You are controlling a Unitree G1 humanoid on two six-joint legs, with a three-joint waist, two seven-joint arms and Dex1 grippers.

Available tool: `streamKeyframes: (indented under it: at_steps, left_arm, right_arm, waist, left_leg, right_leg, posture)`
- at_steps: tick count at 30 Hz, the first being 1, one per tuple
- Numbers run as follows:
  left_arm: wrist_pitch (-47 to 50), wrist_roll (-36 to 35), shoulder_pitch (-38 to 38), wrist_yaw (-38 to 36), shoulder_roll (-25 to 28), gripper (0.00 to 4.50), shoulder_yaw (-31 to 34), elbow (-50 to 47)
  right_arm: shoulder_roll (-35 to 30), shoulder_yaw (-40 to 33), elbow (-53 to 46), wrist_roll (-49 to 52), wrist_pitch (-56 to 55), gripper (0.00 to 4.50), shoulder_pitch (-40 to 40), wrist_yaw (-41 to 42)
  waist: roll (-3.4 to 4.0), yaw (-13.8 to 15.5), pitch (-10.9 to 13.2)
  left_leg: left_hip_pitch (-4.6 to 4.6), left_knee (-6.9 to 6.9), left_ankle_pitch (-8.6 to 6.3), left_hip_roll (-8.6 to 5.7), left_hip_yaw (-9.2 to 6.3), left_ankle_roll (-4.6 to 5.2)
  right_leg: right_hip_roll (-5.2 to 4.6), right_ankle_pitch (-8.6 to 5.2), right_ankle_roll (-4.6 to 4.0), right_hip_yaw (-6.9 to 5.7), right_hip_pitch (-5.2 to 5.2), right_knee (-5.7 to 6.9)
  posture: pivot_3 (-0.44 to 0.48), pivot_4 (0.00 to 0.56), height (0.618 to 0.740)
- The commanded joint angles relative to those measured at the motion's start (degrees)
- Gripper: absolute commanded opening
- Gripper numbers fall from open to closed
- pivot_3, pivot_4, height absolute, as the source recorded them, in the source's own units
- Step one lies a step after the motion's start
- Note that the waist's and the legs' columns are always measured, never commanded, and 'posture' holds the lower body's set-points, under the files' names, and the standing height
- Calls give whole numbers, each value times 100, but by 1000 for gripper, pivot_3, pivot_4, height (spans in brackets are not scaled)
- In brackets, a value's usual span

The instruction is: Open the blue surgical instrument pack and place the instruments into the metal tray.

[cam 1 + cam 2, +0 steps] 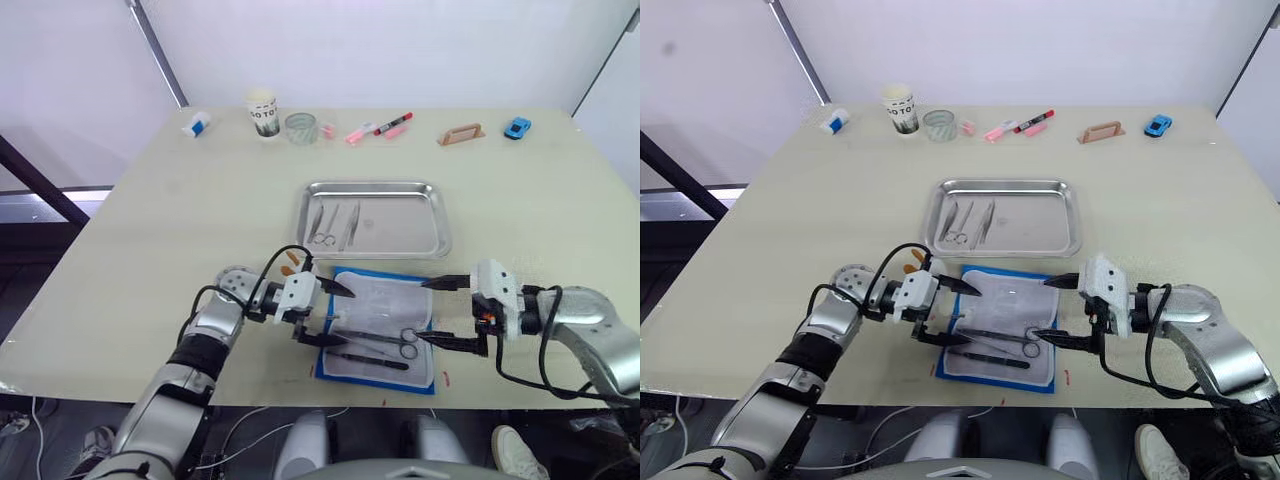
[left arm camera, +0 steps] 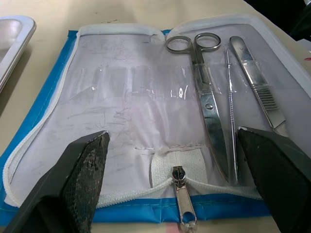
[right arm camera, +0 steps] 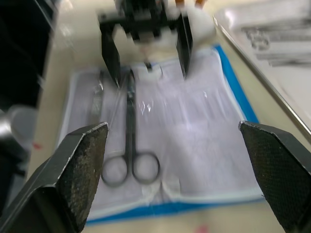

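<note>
The blue surgical instrument pack (image 1: 380,325) lies open near the table's front edge, pale lining up. In its near half lie instruments: scissors (image 2: 206,97), a thin probe (image 2: 231,111) and a scalpel handle (image 2: 257,87). Beyond the pack stands the metal tray (image 1: 420,195) with a few instruments (image 1: 335,225) in its left part. My left gripper (image 1: 340,318) is open over the pack's left end, one finger near the scissors' blades. At the pack's right end my right gripper (image 1: 425,310) is open, facing the left one, its lower finger beside the scissors' rings (image 3: 130,167).
Along the table's far edge stand a paper cup (image 1: 263,112), a small glass (image 1: 301,127), pink and red markers (image 1: 380,128), a wooden block (image 1: 461,134), a blue toy car (image 1: 517,127) and a white-blue item (image 1: 196,124). The pack's zip pull (image 2: 183,201) hangs towards the left.
</note>
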Motion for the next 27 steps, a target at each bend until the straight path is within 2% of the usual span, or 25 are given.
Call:
streamKeyframes:
  at_steps: [1, 2, 4, 8, 16, 23, 24, 26, 27]
  left_arm:
    - [143, 321, 270, -50, 151, 4500, -209, 445]
    - [147, 306, 276, -51, 150, 4500, -204, 438]
    - [148, 296, 277, -43, 150, 4500, -206, 434]
    - [119, 303, 251, -41, 156, 4500, -218, 478]
    - [82, 324, 198, -11, 143, 4500, -219, 533]
    - [59, 314, 199, -5, 135, 4500, -209, 567]
    - [60, 308, 209, -14, 137, 4500, -209, 561]
    - [70, 302, 223, -17, 142, 4500, -207, 548]
    - [75, 298, 229, -20, 146, 4500, -205, 542]
  right_arm:
    - [-111, 264, -1083, -277, 1272, 4494, -193, -837]
    - [-110, 408, -1154, -275, 1609, 4494, -294, -913]
    - [-46, 596, -1188, -289, 1922, 3983, -418, -1041]
    - [-65, 1035, -1237, -369, 2029, 2392, -522, -1010]
    - [112, 1483, -1084, -480, 2098, 2392, -809, -1137]
    - [277, 1587, -1043, -516, 2031, 2392, -847, -1195]
    - [296, 1594, -1046, -519, 2031, 1975, -850, -1206]
    - [336, 1587, -1052, -480, 2071, 1581, -835, -1200]
    - [358, 1580, -1053, -465, 2097, 1039, -824, -1210]
  waist:
    - [2, -2, 0]
    - [1, -3, 1]
    - [-2, -1, 3]
    - [-15, -1, 12]
    - [-16, -1, 24]
    - [-17, 2, 27]
    - [-17, 1, 27]
    - [-17, 1, 28]
    - [-17, 1, 28]
  left_leg:
    - [-2, 0, 0, 0, 0, 0]
    - [-2, 0, 0, 0, -1, 0]
    - [-3, 0, 0, 1, -5, 0]
    - [-4, 0, 0, 0, -15, 0]
    - [-4, 0, 0, 0, -34, 0]
    - [-5, 0, 0, 0, -37, 0]
    - [-5, 0, 0, 0, -37, 0]
    - [-5, 0, 0, 0, -37, 0]
    - [-5, 0, 0, 0, -37, 0]
  right_leg:
    - [0, 0, 0, 0, -2, 0]
    - [1, 0, 0, 0, -6, 0]
    - [1, 0, -1, 0, -7, 0]
    - [-1, 0, -1, 0, -6, -1]
    - [-1, -1, -1, -2, -7, -1]
    - [0, 0, -1, -3, -7, -1]
    - [1, 0, -1, -3, -7, -1]
    - [1, -1, -1, -4, -7, -1]
    - [1, -1, -1, -3, -7, -1]
  posture:
    - [0, 150, 740]
    - [0, 150, 740]
    - [0, 150, 740]
    - [0, 150, 740]
    - [0, 150, 740]
    - [0, 150, 740]
    - [0, 150, 740]
    - [0, 150, 740]
    - [0, 150, 740]
